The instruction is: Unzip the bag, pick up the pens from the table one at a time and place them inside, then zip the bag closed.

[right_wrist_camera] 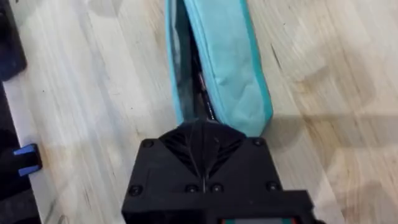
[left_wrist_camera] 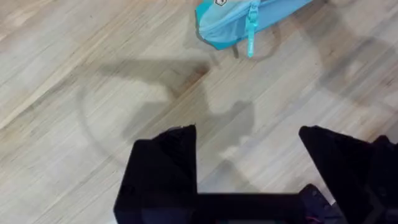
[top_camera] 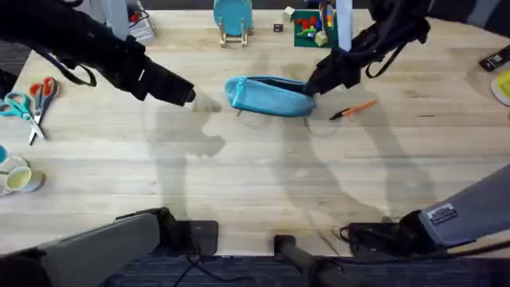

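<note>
The light blue bag (top_camera: 267, 96) lies in the middle of the far half of the table (top_camera: 255, 183), its zipper parted into a dark slit (right_wrist_camera: 185, 56). My right gripper (top_camera: 315, 83) is at the bag's right end, its fingers (right_wrist_camera: 202, 140) shut together on the zipper end of the bag (right_wrist_camera: 227, 56); the pull itself is at the other end. One orange pen (top_camera: 353, 109) with a black tip lies on the wood just right of the bag. My left gripper (top_camera: 188, 94) hovers left of the bag, open and holding nothing (left_wrist_camera: 249, 165). A teal zipper pull hangs from the bag's left end (left_wrist_camera: 239, 18).
Orange-handled scissors (top_camera: 38, 97) and teal ones lie at the left edge. A teal disc on a wooden stand (top_camera: 233, 19) and a box of coloured blocks (top_camera: 311, 28) stand at the back. A cup (top_camera: 17, 178) sits lower left. Bare wood stretches in front of the bag.
</note>
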Controlling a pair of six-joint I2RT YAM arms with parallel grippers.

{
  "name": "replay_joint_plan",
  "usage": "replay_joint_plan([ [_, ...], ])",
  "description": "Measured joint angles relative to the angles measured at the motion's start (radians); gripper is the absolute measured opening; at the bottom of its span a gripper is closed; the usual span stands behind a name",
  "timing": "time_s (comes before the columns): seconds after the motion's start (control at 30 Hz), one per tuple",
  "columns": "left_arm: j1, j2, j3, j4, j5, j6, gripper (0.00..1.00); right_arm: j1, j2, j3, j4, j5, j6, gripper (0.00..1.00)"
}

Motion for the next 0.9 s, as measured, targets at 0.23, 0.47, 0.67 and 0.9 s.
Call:
replay_joint_plan([
  [0.23, 0.000, 0.000, 0.000, 0.000, 0.000, 0.000, 0.995, 0.000, 0.035, 0.000, 0.013, -0.001, 0.000, 0.030],
  [0.47, 0.000, 0.000, 0.000, 0.000, 0.000, 0.000, 0.995, 0.000, 0.046, 0.000, 0.015, -0.004, 0.000, 0.029],
  [0.67, 0.000, 0.000, 0.000, 0.000, 0.000, 0.000, 0.995, 0.001, 0.046, 0.000, 0.031, -0.004, 0.000, 0.030],
  [0.9, 0.000, 0.000, 0.000, 0.000, 0.000, 0.000, 0.996, 0.037, 0.046, 0.000, 0.064, -0.003, 0.000, 0.030],
])
